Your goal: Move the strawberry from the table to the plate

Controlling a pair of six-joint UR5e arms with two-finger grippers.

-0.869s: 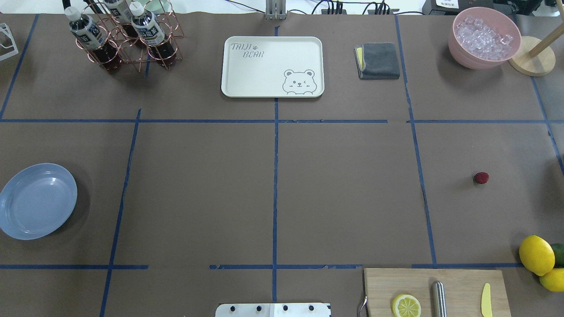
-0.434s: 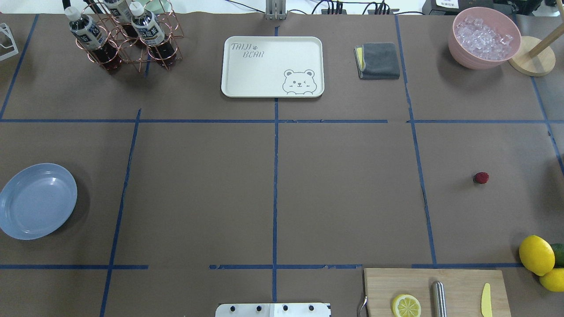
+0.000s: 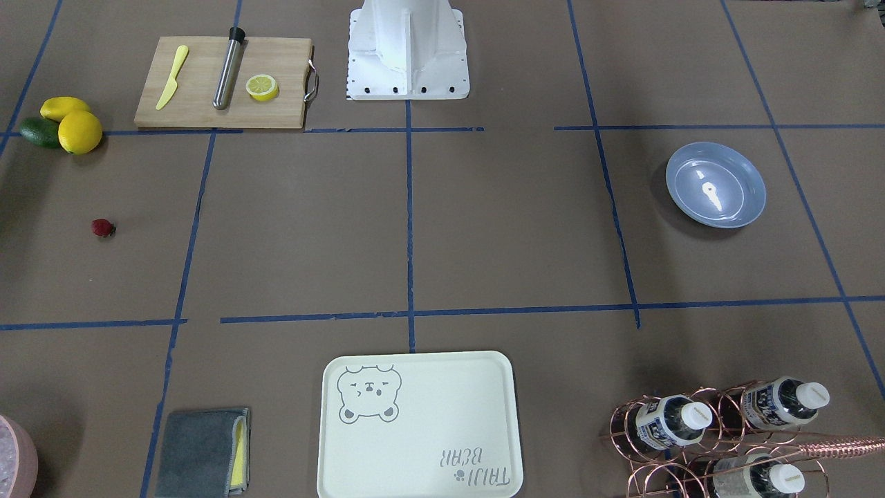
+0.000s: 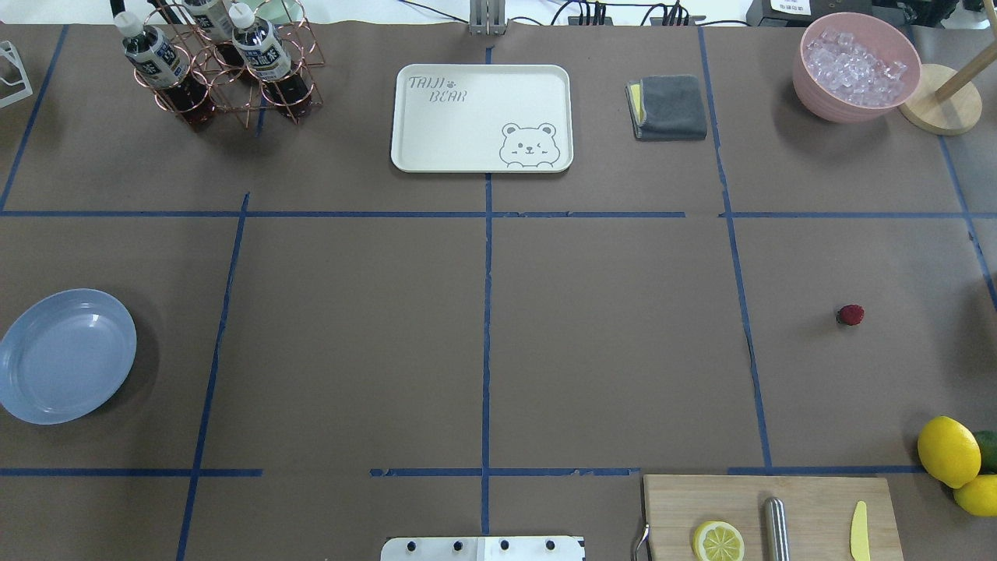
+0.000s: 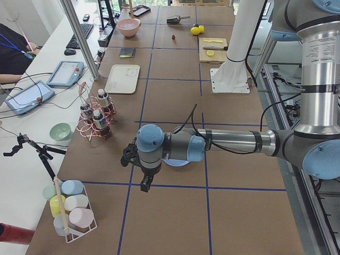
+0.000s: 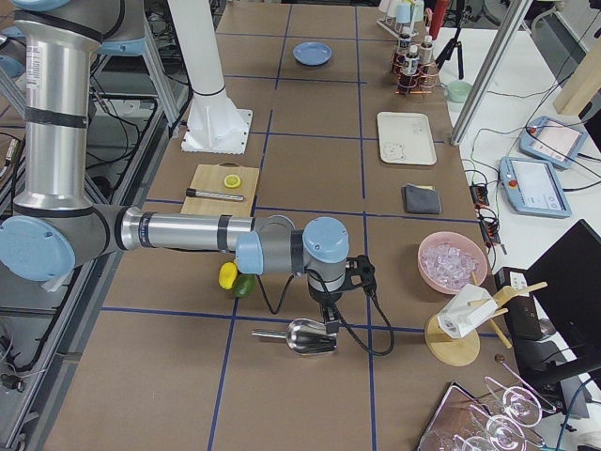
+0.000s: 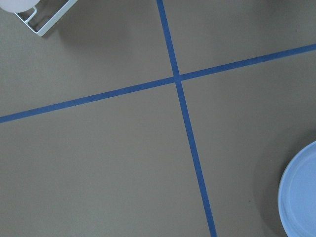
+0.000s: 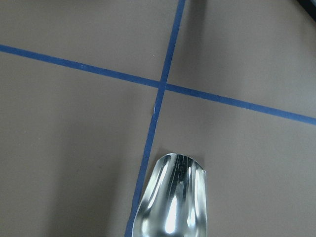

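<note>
A broad brown paper table (image 4: 607,351) crossed by blue tape lines. Nothing on the table has moved in the last second, so the pick has not begun. The tiny dark red strawberry (image 4: 850,315) lies well apart from the round blue-grey plate (image 4: 66,356), its long axis and green tip pointing toward the plate. The left gripper (image 5: 144,185) hangs near the plate and the right gripper (image 6: 330,322) far from it. I cannot tell how far open either is.

The strawberry (image 4: 850,315) was dark red, the plate (image 4: 66,356) pale blue-grey, and the table (image 4: 607,343) brown, crossed by blue tape lines (image 4: 487,343).
</note>
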